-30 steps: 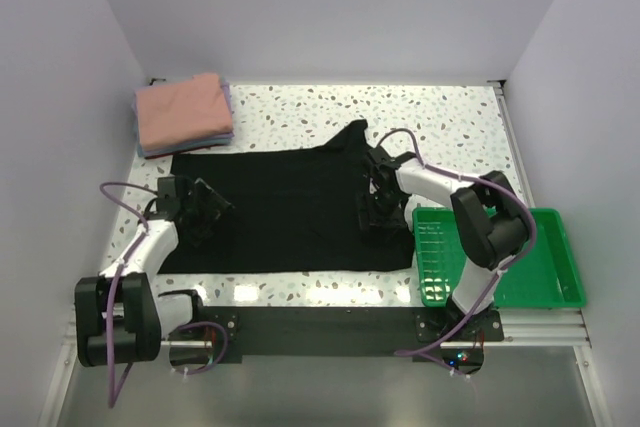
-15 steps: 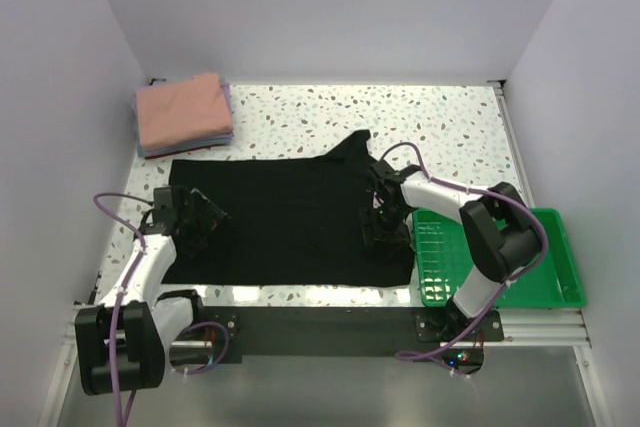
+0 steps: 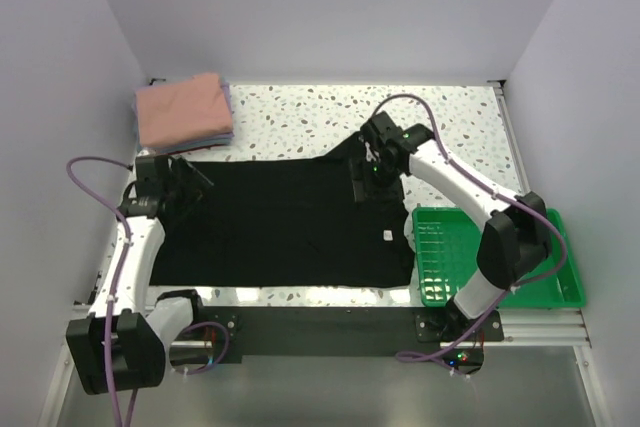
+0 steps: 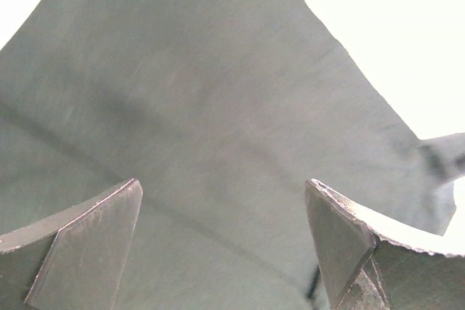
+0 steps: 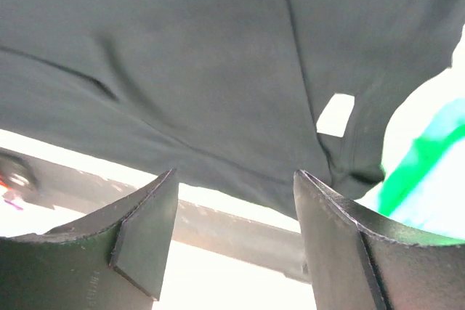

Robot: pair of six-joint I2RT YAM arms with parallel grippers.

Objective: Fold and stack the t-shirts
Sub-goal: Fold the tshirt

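A black short-sleeved t-shirt lies spread flat on the speckled table, with its small white tag near its right side. A folded stack of t-shirts sits at the back left, salmon-pink on top with lavender and bluish edges beneath. My left gripper is open and empty over the shirt's back left corner; black cloth fills the left wrist view. My right gripper is open and empty over the shirt's back right part. The right wrist view shows the shirt and its tag below.
A green plastic tray stands at the near right, touching the shirt's right edge, and shows as a green blur in the right wrist view. White walls enclose the table on three sides. The black arm-mounting rail runs along the near edge.
The shirt slid a little toward the near edge, then stayed put. Both grippers moved from the shirt's near side toward its back edge, and the white tag is now uncovered.
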